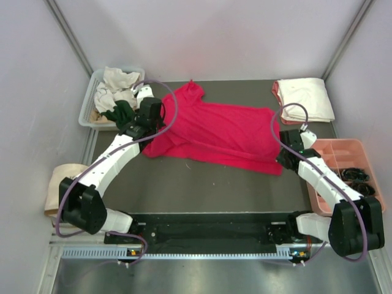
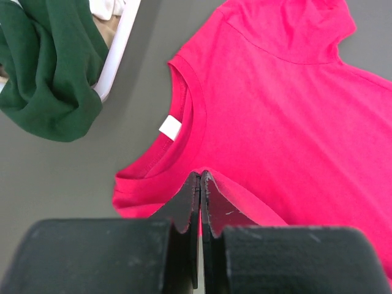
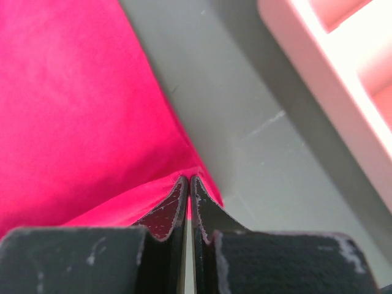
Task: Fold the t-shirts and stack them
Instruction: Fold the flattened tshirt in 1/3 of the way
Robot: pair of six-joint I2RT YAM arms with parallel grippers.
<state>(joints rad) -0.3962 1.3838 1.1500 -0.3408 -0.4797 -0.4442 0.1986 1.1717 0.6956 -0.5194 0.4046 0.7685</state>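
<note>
Outstretched left gripper [image 2: 200, 176] and right gripper [image 3: 188, 179] pinch t-shirt [image 1: 220, 131]

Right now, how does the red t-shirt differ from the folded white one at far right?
The red t-shirt lies spread open mid-table; the white t-shirt is folded into a compact rectangle. The left gripper and right gripper are shut on the red one; neither touches the white one. Only the white one lies flat.

Robot lab test cell. Shown by: dark tabletop [image 1: 202, 190] boxed in by white panels [image 1: 214, 37] on metal struts [image 1: 69, 37], left arm [image 1: 113, 158] and right arm [image 1: 324, 180] bolted to a slotted rail [image 1: 184, 253], purple cables [image 1: 176, 109] left exposed, white bin [image 1: 86, 110] and pink tray [image 1: 313, 195] at the sides.
</note>
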